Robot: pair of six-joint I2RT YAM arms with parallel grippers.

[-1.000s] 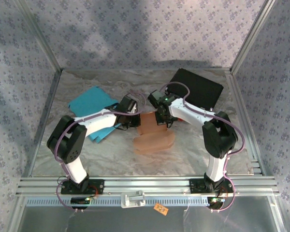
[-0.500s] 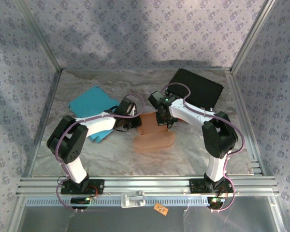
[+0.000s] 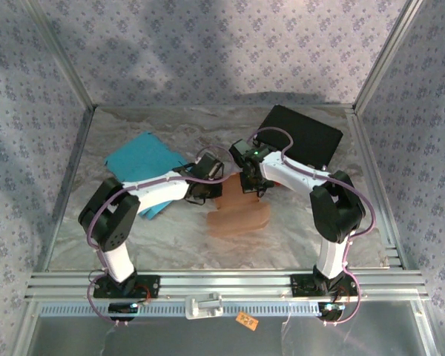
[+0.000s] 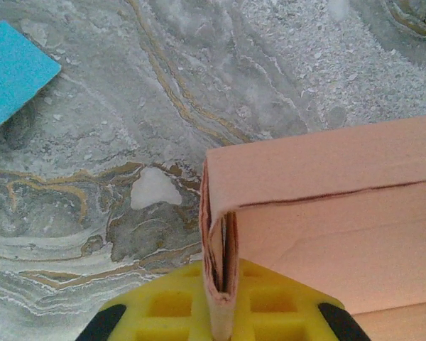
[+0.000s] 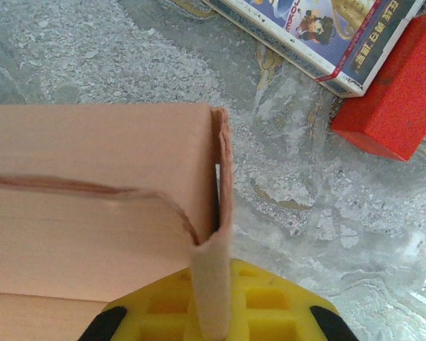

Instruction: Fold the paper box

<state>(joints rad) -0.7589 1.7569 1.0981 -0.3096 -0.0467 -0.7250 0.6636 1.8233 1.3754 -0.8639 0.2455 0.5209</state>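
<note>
The salmon paper box [image 3: 239,213] lies partly folded at mid-table between my two grippers. My left gripper [image 3: 210,185] is at its left end and my right gripper [image 3: 249,182] at its right end. In the left wrist view the box's doubled left side wall [image 4: 220,270] stands on edge, and my left gripper [image 4: 220,307] is shut on it over the yellow pad. In the right wrist view the right side wall [image 5: 214,249] is pinched the same way by my right gripper [image 5: 211,302]. The box's back wall [image 5: 99,142] stands upright between them.
A teal sheet [image 3: 142,165] lies at the back left, its corner [image 4: 14,71] showing in the left wrist view. A black flat case [image 3: 304,135] sits at the back right. A printed card box [image 5: 319,32] and a red block [image 5: 396,96] lie just past the box's right end.
My left gripper has moved very slightly right, carrying the box's left wall inward. The right gripper has stayed put.
</note>
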